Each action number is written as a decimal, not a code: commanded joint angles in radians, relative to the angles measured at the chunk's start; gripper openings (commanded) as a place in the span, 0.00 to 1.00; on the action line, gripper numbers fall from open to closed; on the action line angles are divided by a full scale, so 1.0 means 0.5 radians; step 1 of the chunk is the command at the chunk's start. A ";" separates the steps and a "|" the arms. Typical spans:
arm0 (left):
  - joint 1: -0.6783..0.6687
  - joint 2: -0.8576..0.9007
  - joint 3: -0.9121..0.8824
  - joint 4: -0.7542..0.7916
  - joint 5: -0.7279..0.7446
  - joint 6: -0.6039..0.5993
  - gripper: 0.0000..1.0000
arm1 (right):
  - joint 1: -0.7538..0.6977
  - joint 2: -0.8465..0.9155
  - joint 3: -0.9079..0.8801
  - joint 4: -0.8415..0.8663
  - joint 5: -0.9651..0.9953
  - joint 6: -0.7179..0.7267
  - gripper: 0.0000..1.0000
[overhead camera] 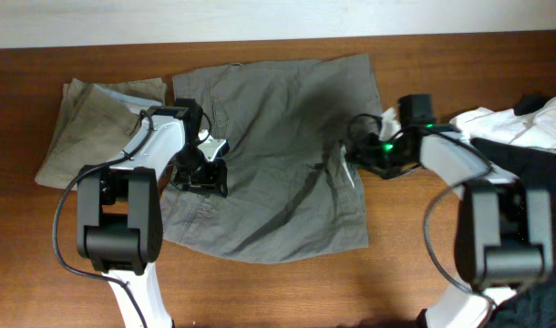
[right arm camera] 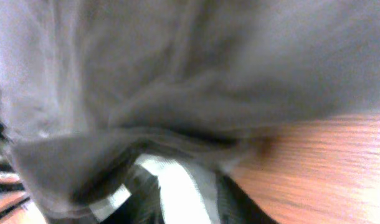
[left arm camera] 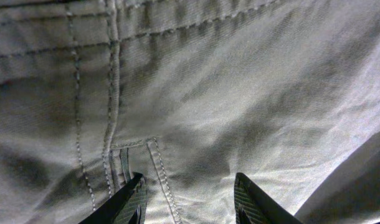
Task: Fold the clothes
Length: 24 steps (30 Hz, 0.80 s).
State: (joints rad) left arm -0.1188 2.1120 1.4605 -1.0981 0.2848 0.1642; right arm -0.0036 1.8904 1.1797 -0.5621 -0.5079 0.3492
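Left hand [left arm camera: 189, 186] released, fingers spread over shorts [overhead camera: 278, 118] | right hand [overhead camera: 351, 153] at shorts' edge, partly open

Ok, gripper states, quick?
Left gripper: open, over the shorts.
Right gripper: partly open, though blurred.

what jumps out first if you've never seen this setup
The grey-green shorts spread flat across the middle of the table catch the eye first. Both arms are at them: the left gripper over their left part with fingers apart, the right gripper at their right edge. A folded beige garment lies far left, and a heap of white and black clothes far right.
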 commanded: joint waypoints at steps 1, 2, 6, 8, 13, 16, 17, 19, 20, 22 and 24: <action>-0.006 0.106 -0.077 0.013 -0.089 0.019 0.47 | -0.021 -0.209 0.098 -0.185 0.241 -0.306 0.47; -0.006 0.106 -0.077 0.013 -0.089 0.019 0.47 | -0.021 -0.212 0.098 -0.262 0.241 -0.318 0.47; -0.006 0.106 -0.077 0.015 -0.089 0.019 0.47 | 0.034 -0.195 0.091 -0.242 0.233 -0.376 0.47; -0.006 0.106 -0.077 0.028 -0.089 0.019 0.47 | 0.127 -0.189 0.047 -0.024 0.235 -0.401 0.47; -0.006 0.106 -0.077 0.026 -0.089 0.019 0.47 | 0.256 -0.028 0.033 0.216 0.256 -0.406 0.33; -0.006 0.106 -0.077 0.027 -0.089 0.019 0.47 | 0.251 0.002 0.034 0.298 0.326 -0.409 0.30; -0.006 0.106 -0.077 0.027 -0.089 0.019 0.47 | 0.242 0.002 0.034 0.301 0.330 -0.430 0.32; -0.006 0.106 -0.077 0.026 -0.089 0.019 0.47 | 0.212 0.002 0.034 0.266 0.283 -0.524 0.36; -0.006 0.106 -0.077 0.026 -0.089 0.019 0.47 | 0.201 -0.009 0.034 0.239 0.194 -0.610 0.39; -0.006 0.106 -0.077 0.027 -0.089 0.019 0.47 | 0.146 -0.057 0.052 0.114 0.012 -0.800 0.44; -0.006 0.106 -0.077 0.027 -0.089 0.019 0.47 | 0.041 -0.127 0.084 -0.060 0.005 -0.803 0.45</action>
State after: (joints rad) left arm -0.1188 2.1120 1.4605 -1.0977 0.2848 0.1642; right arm 0.0689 1.8854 1.2053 -0.5396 -0.4583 0.0032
